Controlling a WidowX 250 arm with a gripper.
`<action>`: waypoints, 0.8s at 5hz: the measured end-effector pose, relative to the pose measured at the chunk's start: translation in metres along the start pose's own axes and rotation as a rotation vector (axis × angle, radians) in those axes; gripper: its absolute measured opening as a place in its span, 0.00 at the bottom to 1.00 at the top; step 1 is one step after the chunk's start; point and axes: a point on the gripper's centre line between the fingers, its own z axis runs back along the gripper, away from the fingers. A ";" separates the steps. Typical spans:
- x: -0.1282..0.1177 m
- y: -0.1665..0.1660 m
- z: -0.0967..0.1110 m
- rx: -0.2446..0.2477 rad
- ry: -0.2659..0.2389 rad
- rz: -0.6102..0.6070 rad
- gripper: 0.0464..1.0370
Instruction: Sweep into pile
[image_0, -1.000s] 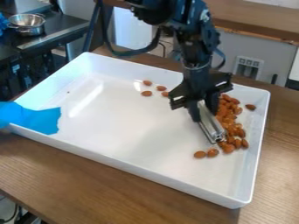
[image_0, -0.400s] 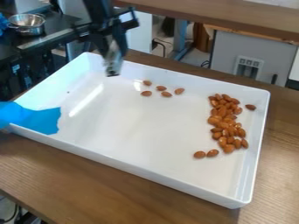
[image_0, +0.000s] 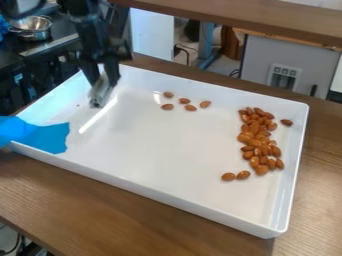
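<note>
I have swung away from the main pile of almonds (image_0: 257, 142) by the tray's right edge, and my fingers (image_0: 113, 73) now hang inside the far left corner of the white tray (image_0: 167, 187). That puts me on the left of the five loose almonds (image_0: 184, 101) near the far edge, well placed, I judge, to sweep them rightward. My fingers are clamped on the metal tool (image_0: 101, 91); whether its tip touches the tray, I can't tell.

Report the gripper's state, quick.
Gripper: closed on a silver metal tool, at the white tray's upper-left corner in the camera view.
</note>
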 end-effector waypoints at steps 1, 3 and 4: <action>-0.001 -0.006 -0.027 0.036 -0.009 -0.046 0.32; 0.001 -0.027 -0.047 0.055 -0.029 -0.088 0.32; 0.006 -0.039 -0.050 0.054 -0.033 -0.091 0.32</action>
